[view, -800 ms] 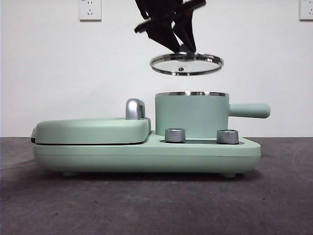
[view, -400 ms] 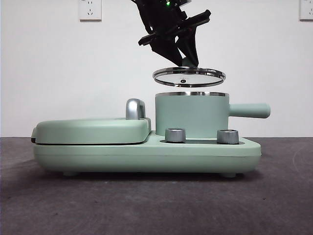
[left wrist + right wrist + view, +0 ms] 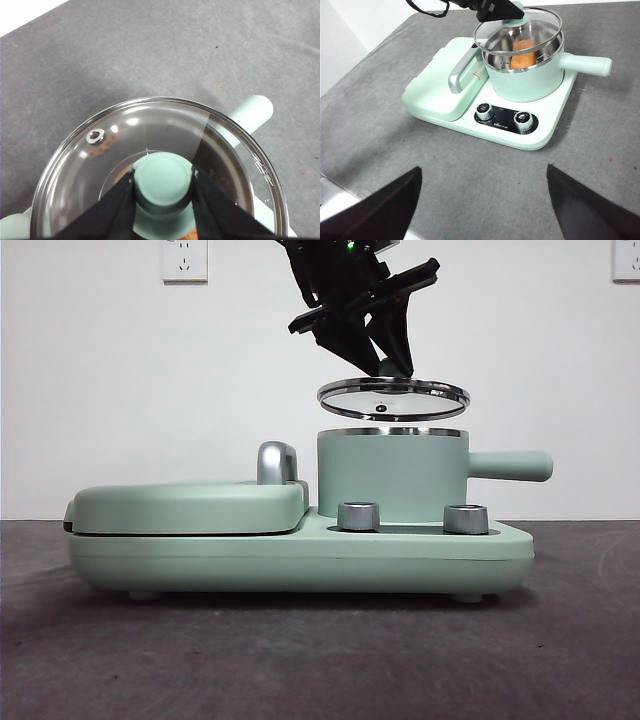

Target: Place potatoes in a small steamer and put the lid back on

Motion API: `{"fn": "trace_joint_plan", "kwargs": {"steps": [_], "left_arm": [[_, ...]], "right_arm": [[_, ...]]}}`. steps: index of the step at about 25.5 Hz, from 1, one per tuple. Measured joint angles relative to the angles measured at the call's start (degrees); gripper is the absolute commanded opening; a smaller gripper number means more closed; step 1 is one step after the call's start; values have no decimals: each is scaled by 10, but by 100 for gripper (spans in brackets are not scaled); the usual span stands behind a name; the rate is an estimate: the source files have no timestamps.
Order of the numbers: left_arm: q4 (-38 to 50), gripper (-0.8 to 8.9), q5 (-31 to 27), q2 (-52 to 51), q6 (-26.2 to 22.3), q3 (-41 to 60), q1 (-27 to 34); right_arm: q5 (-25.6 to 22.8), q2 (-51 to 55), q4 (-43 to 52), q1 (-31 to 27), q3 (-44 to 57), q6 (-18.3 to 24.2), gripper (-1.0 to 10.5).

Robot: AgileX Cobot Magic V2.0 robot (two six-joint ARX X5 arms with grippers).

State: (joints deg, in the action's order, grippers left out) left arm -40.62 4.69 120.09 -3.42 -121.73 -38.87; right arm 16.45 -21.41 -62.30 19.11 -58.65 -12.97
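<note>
The mint-green small steamer (image 3: 390, 475) stands on the right half of the cooker base, its handle (image 3: 512, 465) pointing right. The orange-brown potato (image 3: 524, 54) lies inside it, seen in the right wrist view. My left gripper (image 3: 388, 368) is shut on the mint-green knob (image 3: 163, 183) of the clear glass lid (image 3: 392, 398). It holds the lid level, a short way above the steamer's steel rim and almost centred over it. The lid also shows in the right wrist view (image 3: 517, 30). My right gripper (image 3: 482, 200) is open and empty, back from the cooker above the table.
The mint-green cooker base (image 3: 300, 555) carries the closed flat griddle cover (image 3: 185, 505) with its chrome handle (image 3: 277, 462) on the left and two steel dials (image 3: 358, 516) at the front. It rests on a dark grey table (image 3: 320, 660). A white wall stands behind.
My left gripper has lowered the lid toward the steamer and shifted it slightly right. The gap between lid and rim has shrunk. The right arm has not visibly moved.
</note>
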Motion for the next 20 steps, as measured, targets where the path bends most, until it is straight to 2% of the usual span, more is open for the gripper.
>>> {"fn": "trace_joint_plan", "kwargs": {"steps": [12,20], "left_arm": [[5,8,-1,29,-5,0,0],[-1,8,0,30,-55,0,1]], "right_arm": [[0,0,0,0,0,-6,397],[0,0,0,0,0,-8,397]]}}
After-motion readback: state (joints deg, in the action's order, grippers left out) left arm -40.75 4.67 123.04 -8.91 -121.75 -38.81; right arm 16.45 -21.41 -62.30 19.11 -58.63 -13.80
